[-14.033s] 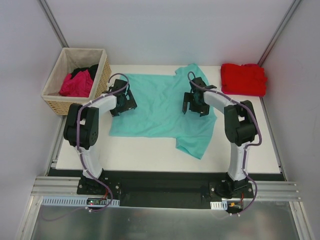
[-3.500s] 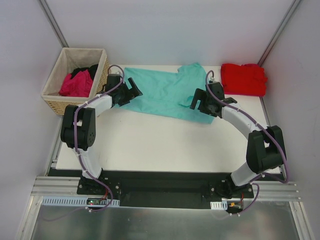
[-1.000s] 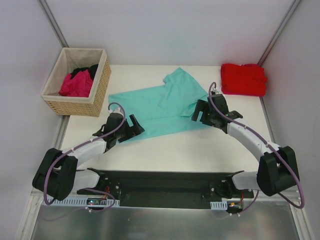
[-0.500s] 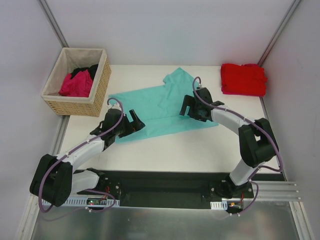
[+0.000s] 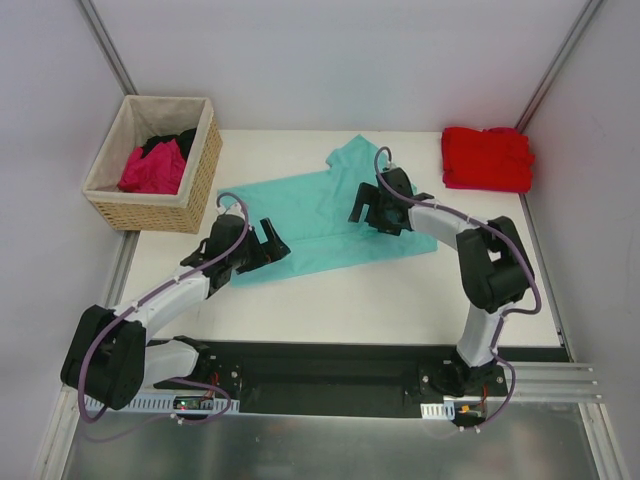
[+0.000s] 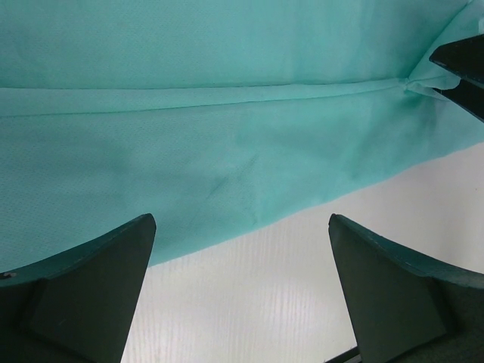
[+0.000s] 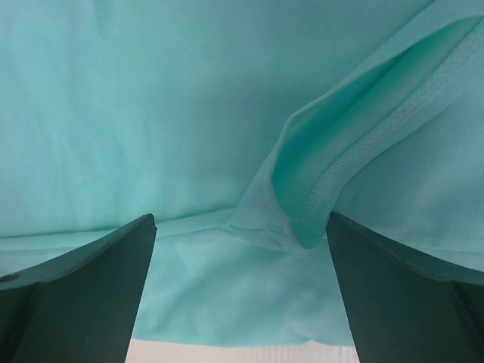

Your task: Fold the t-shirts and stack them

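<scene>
Tabletop [image 5: 330, 300] lying white and matte between pale grey walls [image 5: 330, 60], carrying teal t-shirt [image 5: 310, 215] stretched in a folded band across the middle. Resting folded at far right corner: red t-shirt [image 5: 487, 158]. Standing beside far left corner: woven basket [image 5: 150, 208], holding magenta t-shirt [image 5: 152, 170] and black t-shirt [image 5: 172, 142]. Hovering over the teal cloth's near left edge: left gripper [image 5: 272, 245], jaws gaping, grasping nothing. Hanging over the puckered sleeve seam: right gripper [image 5: 362, 215], jaws also spread wide, gripping nothing. Running along near edge: metal rail [image 5: 330, 385].
</scene>
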